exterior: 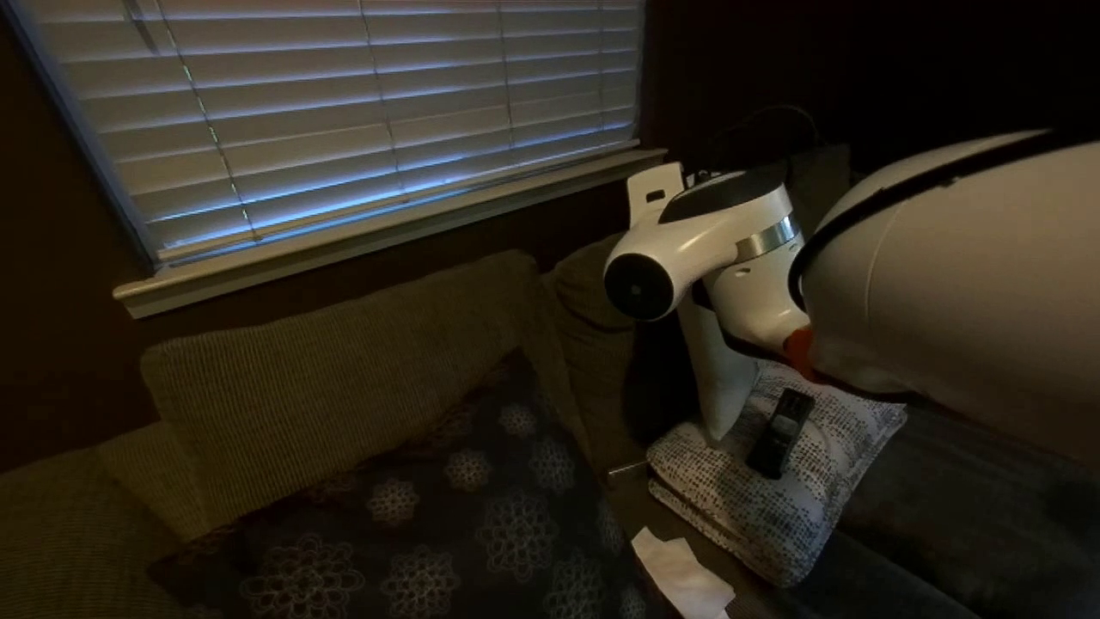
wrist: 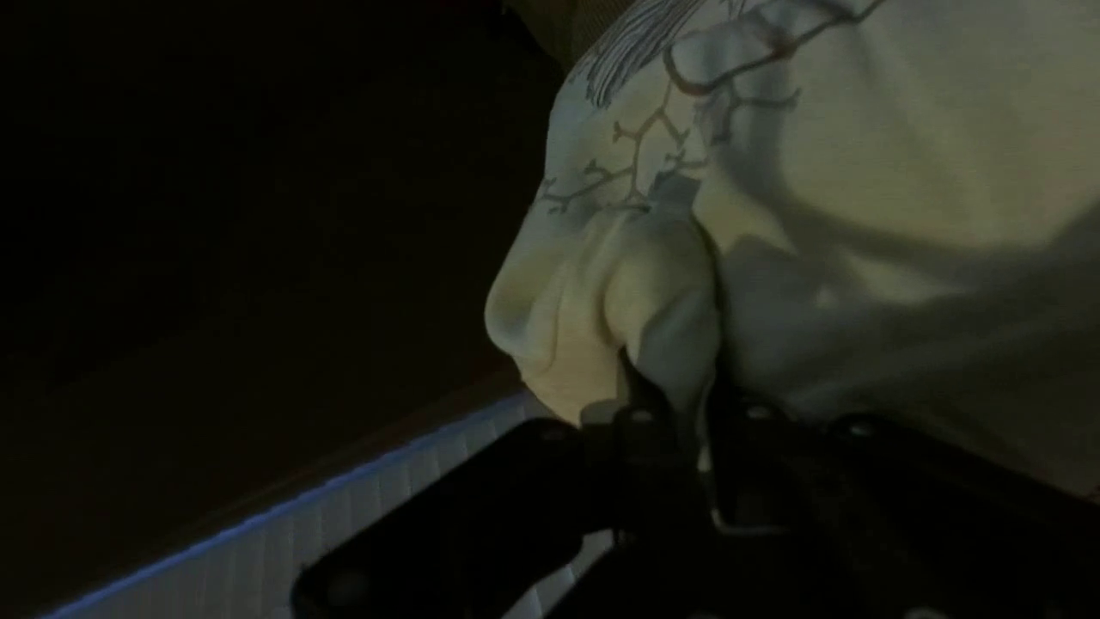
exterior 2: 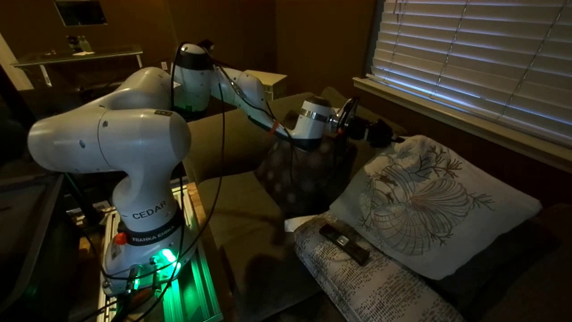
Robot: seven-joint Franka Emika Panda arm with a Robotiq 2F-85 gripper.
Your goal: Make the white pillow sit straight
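Note:
The white pillow (exterior 2: 429, 201) stands tilted on its lower corner in an exterior view, its printed face with shell and sprig markings showing. My gripper (exterior 2: 397, 139) is at its upper corner. In the wrist view the gripper (wrist: 679, 430) is shut on a bunched fold of the white pillow (wrist: 902, 155), and the fabric gathers between the dark fingers. In an exterior view only a narrow, edge-on part of the white pillow (exterior: 727, 387) shows below the arm; the gripper is hidden there behind the wrist.
A flatter grey-patterned cushion (exterior: 825, 468) lies on the sofa beside the pillow, with a black remote (exterior: 782, 432) on it. A dark flowered cushion (exterior: 464, 516) leans on the sofa back (exterior: 344, 378). White paper (exterior: 683, 576) lies between them. A window sill (exterior 2: 447, 112) runs behind.

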